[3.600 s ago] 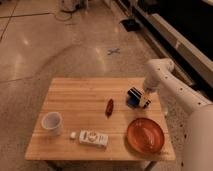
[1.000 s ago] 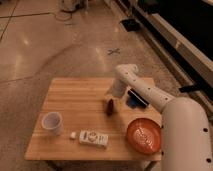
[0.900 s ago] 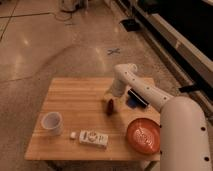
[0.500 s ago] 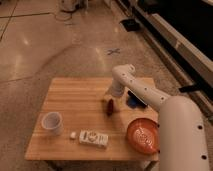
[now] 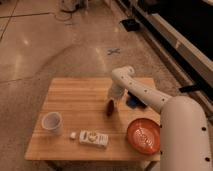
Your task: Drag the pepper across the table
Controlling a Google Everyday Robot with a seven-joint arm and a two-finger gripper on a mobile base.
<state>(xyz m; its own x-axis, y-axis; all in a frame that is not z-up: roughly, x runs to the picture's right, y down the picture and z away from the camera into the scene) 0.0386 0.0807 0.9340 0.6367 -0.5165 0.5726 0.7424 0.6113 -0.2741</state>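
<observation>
The gripper (image 5: pixel 112 99) has swung over onto the pepper (image 5: pixel 109 109) on the table (image 5: pixel 75 95); I cannot tell its grip, and a crooked push could slip off.

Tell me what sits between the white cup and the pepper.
Only bare table between cup and pepper in the camera view; the tool is down at the pepper.

I count one table (image 5: pixel 70 95) carrying one pepper (image 5: pixel 109 109), one white cup (image 5: pixel 52 122), one orange plate (image 5: pixel 143 136), one white bottle and one dark blue object (image 5: pixel 135 104). One gripper (image 5: pixel 112 101) sits at the pepper's twelve o'clock.
</observation>
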